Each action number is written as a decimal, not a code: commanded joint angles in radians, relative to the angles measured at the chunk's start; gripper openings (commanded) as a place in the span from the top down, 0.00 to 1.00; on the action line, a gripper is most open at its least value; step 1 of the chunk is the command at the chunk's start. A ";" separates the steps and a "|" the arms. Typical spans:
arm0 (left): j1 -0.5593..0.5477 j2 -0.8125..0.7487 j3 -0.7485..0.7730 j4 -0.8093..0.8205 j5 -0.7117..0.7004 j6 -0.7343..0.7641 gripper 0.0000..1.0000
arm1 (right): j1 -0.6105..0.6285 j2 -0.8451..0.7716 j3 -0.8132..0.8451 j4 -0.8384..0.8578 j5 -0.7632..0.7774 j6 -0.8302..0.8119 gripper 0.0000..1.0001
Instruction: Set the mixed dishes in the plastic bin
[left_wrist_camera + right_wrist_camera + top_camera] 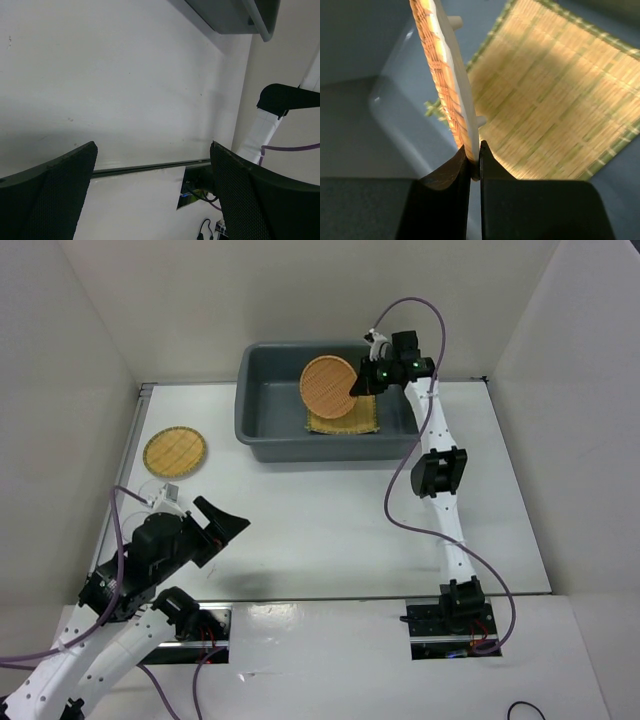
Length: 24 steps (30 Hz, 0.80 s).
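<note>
Right arm: stretched over bin (243, 390); right gripper (474, 155) clamps orange disc (328, 386) on edge, above mat (345, 424) lying in bin. Left arm: folded near base; left gripper (228, 533) wide. Yellow disc (175, 452): on table (330, 530), left of bin.

No text, label, brand, number or sign can be read in any of the three views.
</note>
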 commanded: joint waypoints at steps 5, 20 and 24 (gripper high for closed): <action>0.006 0.015 -0.013 0.019 -0.010 -0.021 0.00 | -0.025 0.078 0.076 0.159 0.214 0.129 1.00; 0.006 0.047 0.008 0.019 -0.040 -0.021 0.00 | -0.016 0.120 0.026 0.047 0.411 0.150 0.47; 0.006 0.091 0.057 -0.002 -0.062 0.001 0.00 | -0.016 0.092 -0.023 0.024 0.421 0.159 0.38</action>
